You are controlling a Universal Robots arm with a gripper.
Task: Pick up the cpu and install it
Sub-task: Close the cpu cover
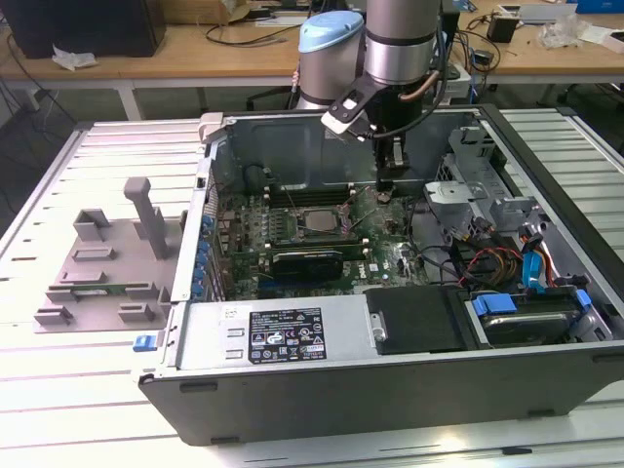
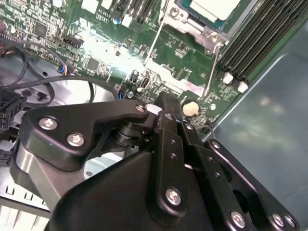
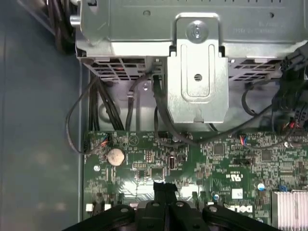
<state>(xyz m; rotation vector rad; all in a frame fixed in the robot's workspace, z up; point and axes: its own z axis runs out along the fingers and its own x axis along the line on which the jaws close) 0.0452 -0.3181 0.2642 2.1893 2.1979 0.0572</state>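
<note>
The cpu (image 1: 318, 220), a small square chip with a silvery-white top, lies in its socket on the green motherboard (image 1: 385, 249) inside the open computer case. In the second wrist view the cpu (image 2: 211, 7) sits at the picture's edge, with thin metal socket levers (image 2: 213, 67) beside it. My gripper (image 1: 387, 185) hangs over the board to the exterior view's right of the socket, apart from the chip. Both wrist views show its black fingertips pressed together with nothing between them: gripper (image 2: 166, 102), gripper (image 3: 165, 187).
A grey plastic tray (image 1: 97, 263) lies outside the case at the exterior view's left. A long black graphics card (image 1: 307, 261) sits in front of the socket. A metal drive cage (image 3: 197, 72), loose black cables (image 3: 159, 106) and a coin battery (image 3: 115, 155) lie near the gripper.
</note>
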